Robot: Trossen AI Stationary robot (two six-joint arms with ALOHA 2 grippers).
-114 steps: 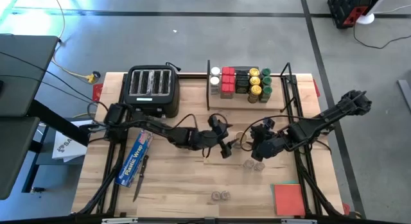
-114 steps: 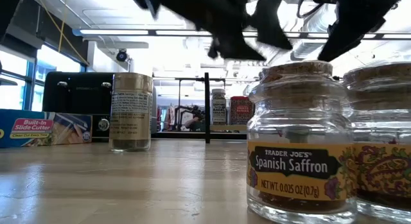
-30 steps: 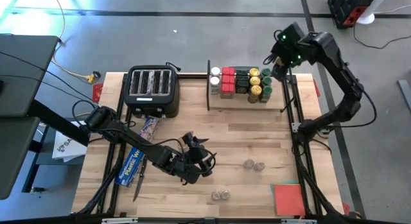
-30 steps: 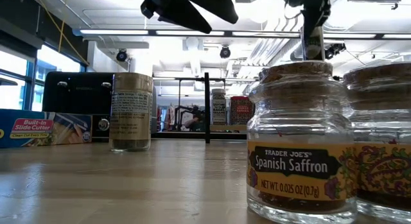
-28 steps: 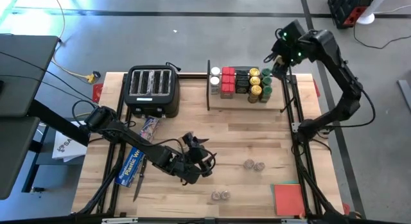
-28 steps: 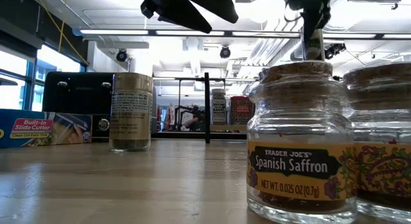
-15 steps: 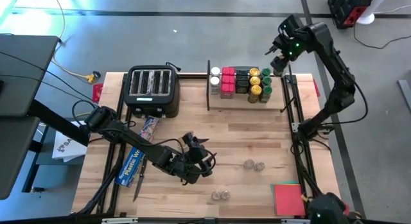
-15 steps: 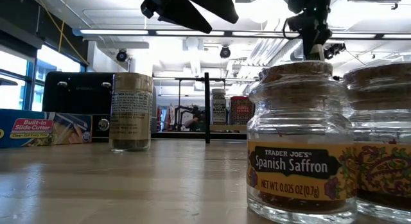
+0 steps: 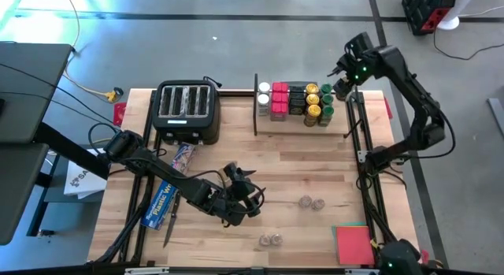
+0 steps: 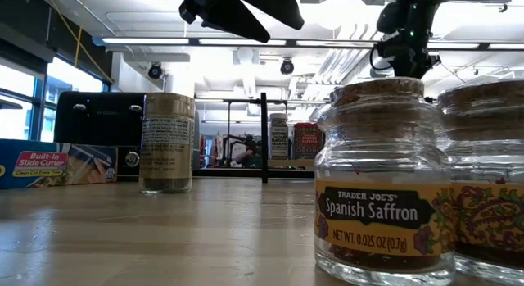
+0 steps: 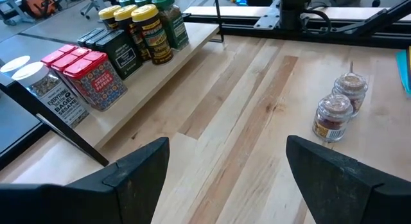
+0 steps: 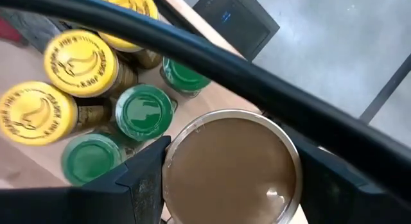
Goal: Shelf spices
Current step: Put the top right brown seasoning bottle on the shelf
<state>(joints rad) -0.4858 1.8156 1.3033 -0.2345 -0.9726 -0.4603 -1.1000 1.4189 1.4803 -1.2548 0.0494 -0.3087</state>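
In the low view the saffron jar (image 10: pixel 379 181) fills the lower right of the frame, a twin jar (image 10: pixel 485 179) touching or just beside it at the right edge; further back, left of centre, stands a tall tan-lidded jar (image 10: pixel 167 143); beyond that the toaster (image 10: pixel 98 122) sits at the left, with the shelf (image 10: pixel 246 173) and its tins small in the middle distance.

From above, the table (image 9: pixel 236 161) has two pairs of small jars loose on it: one pair (image 9: pixel 271 240) at lower centre, another pair (image 9: pixel 312 202) just up and right of it; the left gripper (image 9: pixel 249 198) hovers at lower centre of the frame, jaws spread wide and holding nothing; its wrist view shows the second pair (image 11: pixel 339 106) at centre right, standing upright, near and ahead of its fingers, so I judge the left arm the nearer one for those.

Further off, at the upper right, the right gripper (image 9: pixel 343 79) hangs over the shelf's (image 9: pixel 299 125) right end, beside the green-lidded jars (image 9: pixel 326 102); its jaws are closed around a brown-topped round jar (image 12: pixel 231 166), seen end-on, axis upright; the green lids (image 12: pixel 142 112) and yellow lids (image 12: pixel 80 54) lie just to one side of it, and a black rod (image 12: pixel 212 54) of the frame crosses close by; to my eye the jar must come down beside the green ones, clear of that rod.
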